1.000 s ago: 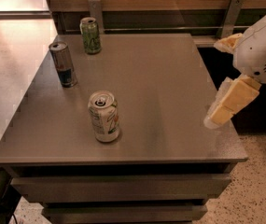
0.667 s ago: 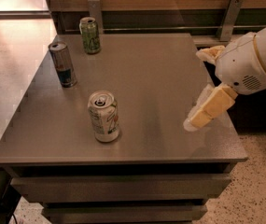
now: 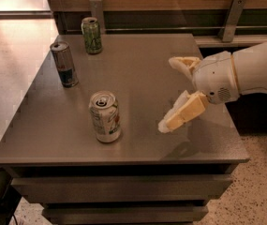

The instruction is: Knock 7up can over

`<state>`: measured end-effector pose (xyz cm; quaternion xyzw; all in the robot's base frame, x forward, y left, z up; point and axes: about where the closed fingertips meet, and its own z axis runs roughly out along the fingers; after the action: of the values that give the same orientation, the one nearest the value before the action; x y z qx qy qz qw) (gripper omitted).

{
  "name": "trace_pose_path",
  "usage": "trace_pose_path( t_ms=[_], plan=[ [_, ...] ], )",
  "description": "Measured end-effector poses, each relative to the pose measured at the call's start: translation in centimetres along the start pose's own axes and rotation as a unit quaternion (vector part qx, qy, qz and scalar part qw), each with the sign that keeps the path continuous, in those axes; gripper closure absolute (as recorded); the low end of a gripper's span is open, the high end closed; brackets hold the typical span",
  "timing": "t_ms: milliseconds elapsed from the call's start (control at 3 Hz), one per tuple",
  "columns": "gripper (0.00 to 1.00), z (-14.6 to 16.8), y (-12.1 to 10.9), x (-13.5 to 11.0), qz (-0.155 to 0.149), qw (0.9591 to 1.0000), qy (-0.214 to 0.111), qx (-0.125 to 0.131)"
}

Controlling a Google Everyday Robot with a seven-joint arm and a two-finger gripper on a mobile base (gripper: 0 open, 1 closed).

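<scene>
1. Grey tabletop (image 3: 137,69) holds the 7up can (image 3: 106,117), upright near the front edge. A slim blue-and-silver can (image 3: 64,63) and a green can (image 3: 92,35) stand behind it at the far left.
2. The gripper (image 3: 168,93) hovers to the 7up can's right, not touching it, its fingers spread wide.
3. Since a moment ago the gripper has moved left over the table; the cans have not moved.
</scene>
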<state>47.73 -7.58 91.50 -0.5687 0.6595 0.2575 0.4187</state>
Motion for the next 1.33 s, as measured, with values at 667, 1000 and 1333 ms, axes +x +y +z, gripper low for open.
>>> trace_pose_path(
  t_ms=[667,1000,1333],
  plan=[
    [0.00,3.3,1.5,-2.4,-0.024,0.9927,-0.113,-0.034],
    [0.00,3.5,1.6,-2.7,-0.028,0.9921,-0.117,-0.036],
    [0.00,2.2,1.0,-3.7,-0.007,0.9924,-0.121,-0.021]
  ],
)
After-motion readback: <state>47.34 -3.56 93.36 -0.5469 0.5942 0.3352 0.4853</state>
